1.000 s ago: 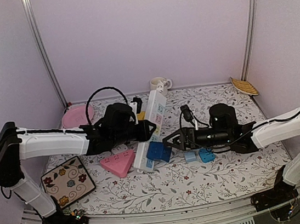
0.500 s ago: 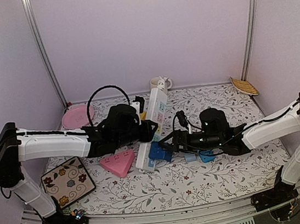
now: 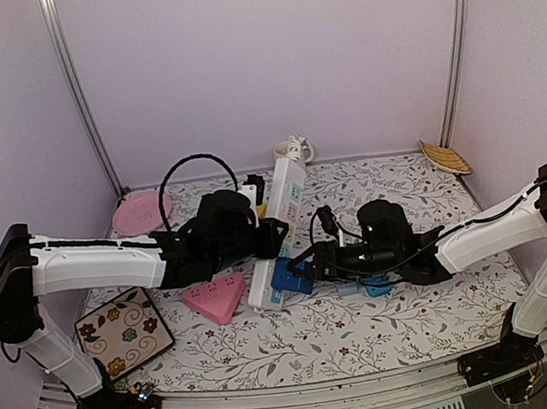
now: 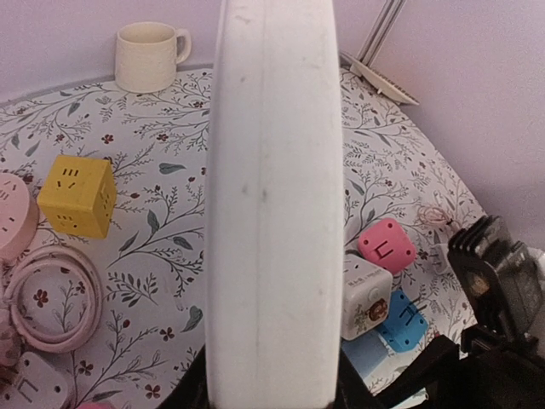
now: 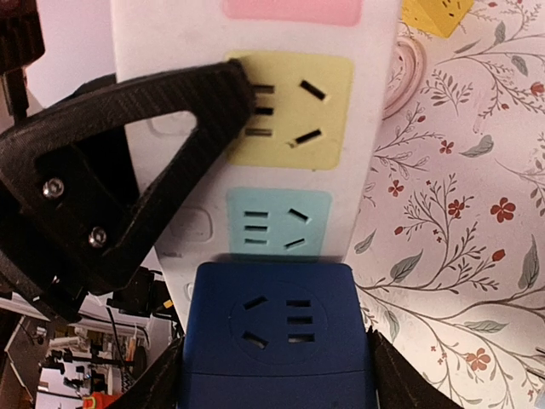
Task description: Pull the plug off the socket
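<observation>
Broadly, we see the floral table lying open toward 5 o'clock. Our left gripper clamps the white power strip mid-length; our right gripper grips the blue plug, seated at the strip's 6 o'clock end.

My right gripper has a finger against each side of the dark blue plug. The plug sits at the near end of the white power strip and shows socket holes of its own. Farther along the strip come a pale blue socket, a yellow one and a pink one. A black triangular finger lies on the strip, its tip at the yellow socket's edge. Past the strip's other edge I see floral tablecloth and a yellow cube.
</observation>
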